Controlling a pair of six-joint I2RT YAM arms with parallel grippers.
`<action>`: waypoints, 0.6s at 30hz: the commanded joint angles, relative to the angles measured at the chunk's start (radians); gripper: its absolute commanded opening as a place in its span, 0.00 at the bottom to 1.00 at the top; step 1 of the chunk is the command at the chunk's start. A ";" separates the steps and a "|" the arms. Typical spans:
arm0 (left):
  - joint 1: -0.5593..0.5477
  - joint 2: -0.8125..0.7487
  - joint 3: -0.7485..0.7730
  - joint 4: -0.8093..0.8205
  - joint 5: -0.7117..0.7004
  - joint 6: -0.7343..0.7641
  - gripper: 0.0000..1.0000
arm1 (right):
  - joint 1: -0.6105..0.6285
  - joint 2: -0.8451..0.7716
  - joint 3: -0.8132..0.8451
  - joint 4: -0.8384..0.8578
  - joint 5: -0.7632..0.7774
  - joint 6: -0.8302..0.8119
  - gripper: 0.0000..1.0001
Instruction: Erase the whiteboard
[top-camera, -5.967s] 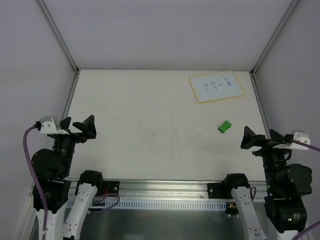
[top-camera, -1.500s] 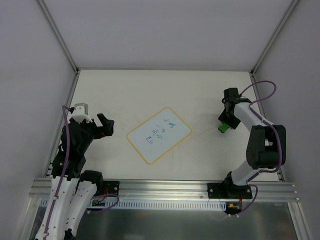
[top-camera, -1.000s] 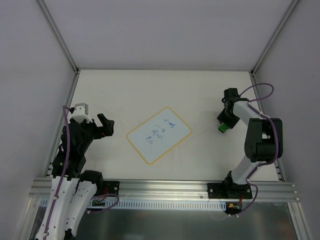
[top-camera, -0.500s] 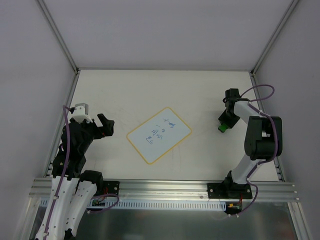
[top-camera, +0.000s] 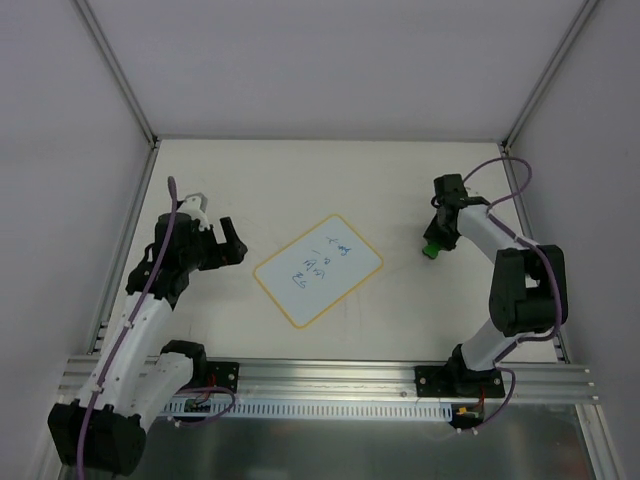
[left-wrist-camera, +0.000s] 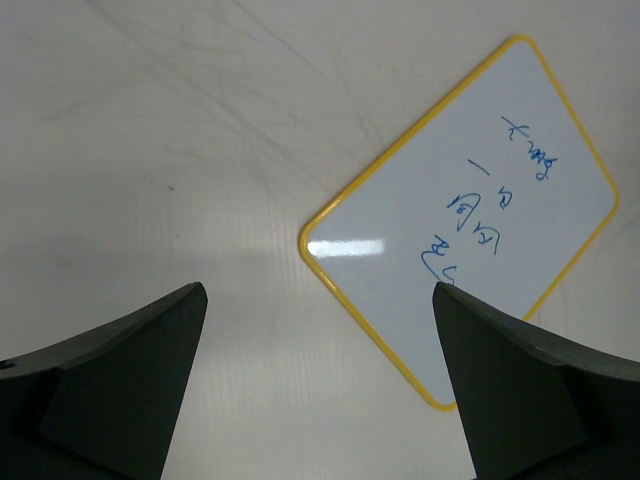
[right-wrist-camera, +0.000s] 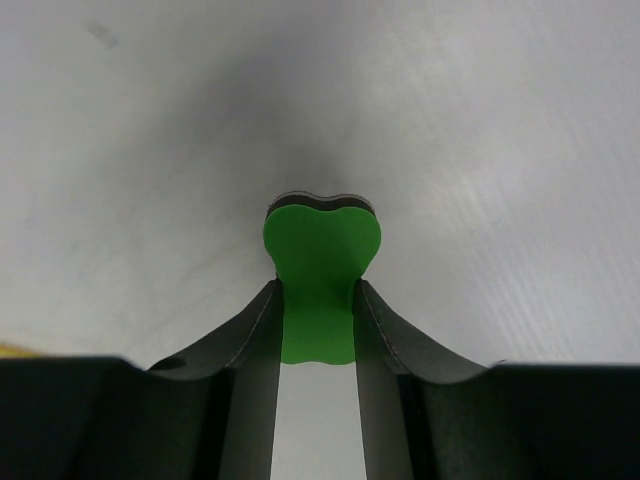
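Observation:
The whiteboard (top-camera: 318, 270), white with a yellow rim and blue handwriting, lies tilted in the middle of the table; it also fills the right of the left wrist view (left-wrist-camera: 480, 220). My left gripper (top-camera: 232, 247) hangs open just left of the board, and in its own view (left-wrist-camera: 320, 290) the fingers straddle the board's near-left edge above it. At the right of the table my right gripper (top-camera: 437, 238) is shut on a small green eraser (top-camera: 432, 247). Seen from the right wrist, the eraser (right-wrist-camera: 320, 250) is pinched between the two fingers (right-wrist-camera: 262, 330).
The table surface (top-camera: 300, 190) is off-white with faint scuff marks. Metal frame posts and grey walls close it in at the back and sides. An aluminium rail (top-camera: 330, 375) with the arm bases runs along the near edge.
My right gripper has shut on the green eraser and carried it a little to the left. The left arm has swung forward, bringing its open gripper closer to the whiteboard.

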 joint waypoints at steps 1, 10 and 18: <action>-0.018 0.147 0.079 0.022 0.131 -0.031 0.99 | 0.111 -0.097 -0.011 0.008 -0.005 -0.038 0.15; -0.076 0.549 0.221 0.022 0.091 0.006 0.97 | 0.410 -0.100 -0.009 0.008 -0.034 0.004 0.15; -0.108 0.826 0.296 0.022 0.038 0.020 0.81 | 0.556 -0.059 0.000 0.008 -0.023 0.040 0.13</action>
